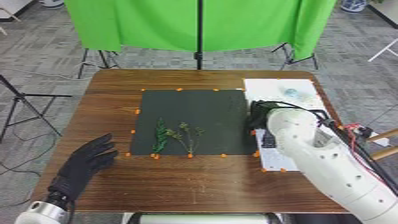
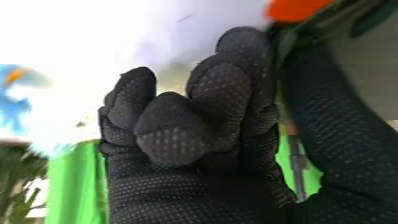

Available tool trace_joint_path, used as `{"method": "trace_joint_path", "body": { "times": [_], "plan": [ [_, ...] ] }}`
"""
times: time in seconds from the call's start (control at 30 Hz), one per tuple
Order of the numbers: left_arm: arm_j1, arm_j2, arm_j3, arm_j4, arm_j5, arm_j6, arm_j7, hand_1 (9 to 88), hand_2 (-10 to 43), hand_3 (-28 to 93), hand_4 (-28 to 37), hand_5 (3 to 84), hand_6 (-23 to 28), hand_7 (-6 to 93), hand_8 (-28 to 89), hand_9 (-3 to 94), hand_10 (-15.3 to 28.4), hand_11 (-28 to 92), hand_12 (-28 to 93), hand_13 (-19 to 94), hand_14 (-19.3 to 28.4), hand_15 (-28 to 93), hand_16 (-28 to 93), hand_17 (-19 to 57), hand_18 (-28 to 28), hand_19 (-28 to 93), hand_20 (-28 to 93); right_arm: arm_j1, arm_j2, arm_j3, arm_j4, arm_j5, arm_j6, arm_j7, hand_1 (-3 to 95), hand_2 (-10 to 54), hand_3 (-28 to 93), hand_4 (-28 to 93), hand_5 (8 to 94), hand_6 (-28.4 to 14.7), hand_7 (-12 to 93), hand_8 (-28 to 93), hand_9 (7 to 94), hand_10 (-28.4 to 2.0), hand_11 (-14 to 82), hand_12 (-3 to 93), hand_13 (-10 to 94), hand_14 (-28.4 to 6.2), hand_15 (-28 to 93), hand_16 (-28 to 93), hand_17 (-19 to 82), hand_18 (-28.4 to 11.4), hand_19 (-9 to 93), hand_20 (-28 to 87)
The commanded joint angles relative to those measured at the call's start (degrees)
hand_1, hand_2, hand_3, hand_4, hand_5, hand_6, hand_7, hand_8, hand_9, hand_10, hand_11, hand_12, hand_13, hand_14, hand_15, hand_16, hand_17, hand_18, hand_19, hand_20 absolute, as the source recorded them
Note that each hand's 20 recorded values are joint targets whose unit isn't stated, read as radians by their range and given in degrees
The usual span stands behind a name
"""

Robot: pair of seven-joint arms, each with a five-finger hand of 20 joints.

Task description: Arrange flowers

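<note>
The right hand (image 2: 222, 87) is at the right side of the dark mat (image 1: 191, 102); the left hand (image 1: 86, 159) lies relaxed, clear.

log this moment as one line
right hand: at right edge of black mat; left hand: left of mat; leafy sprig, branching sprig: on mat

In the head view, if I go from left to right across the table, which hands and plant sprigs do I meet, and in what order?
Left hand → leafy green sprig → branching sprig with small heads → right hand.
</note>
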Motion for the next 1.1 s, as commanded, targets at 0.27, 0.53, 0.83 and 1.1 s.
{"method": "trace_joint_path", "body": {
  "times": [0.27,0.53,0.83,1.1],
  "plan": [
    [1.2,-0.64,0.37,1.27,0.55,-0.61,-1.29,24.9,0.3,70,-28.3,29.9,4.2,19.7,-10,26.4,11.8,21,15,21,15.4,38,-4,-9.1,22.1,53,0,-14.4,3.3,-0.1,0.3,0.2,20.7,-5.6,39.0,-5.7,93,-22,87.1,-4.6,31,6,85.8,-8.0,45.8,32.3,87,0.0,66,27,34,-17.8,86,41],
    [1.1,-0.71,0.32,1.23,0.62,-0.76,-1.50,25.5,0.4,70,-28.3,30.0,3.9,20.1,-11,26.4,11.7,21,15,21,15.4,38,-4,-9.1,22.2,53,0,-17.5,4.1,4.8,-5.5,0.6,31.0,-5.4,40.6,-7.2,93,-18,82.6,-5.5,43,2,86.1,-7.5,44.5,36.0,87,-0.4,68,28,35,-18.5,86,42],
    [1.2,-0.68,0.25,1.13,0.56,-0.51,-1.54,25.6,0.4,71,-28.3,30.2,4.0,20.2,-11,26.4,11.6,21,15,21,15.3,38,-4,-9.1,22.1,53,0,-18.2,4.2,8.1,-10.9,2.3,32.5,-7.1,40.5,-7.0,93,-17,83.4,-5.6,42,1,86.1,-7.0,45.4,36.5,86,-0.7,70,29,35,-18.6,86,42],
    [1.3,-0.68,0.23,1.09,0.61,-0.55,-1.58,25.6,0.4,71,-28.3,30.2,4.0,20.1,-11,26.4,11.7,21,15,21,15.3,38,-4,-9.1,22.1,53,-1,-18.4,2.9,9.5,-14.6,6.0,30.1,-5.8,40.6,-6.8,93,-18,83.7,-5.9,42,1,85.8,-6.9,45.9,36.4,86,-0.7,71,29,34,-18.7,86,42]
  ]
}}
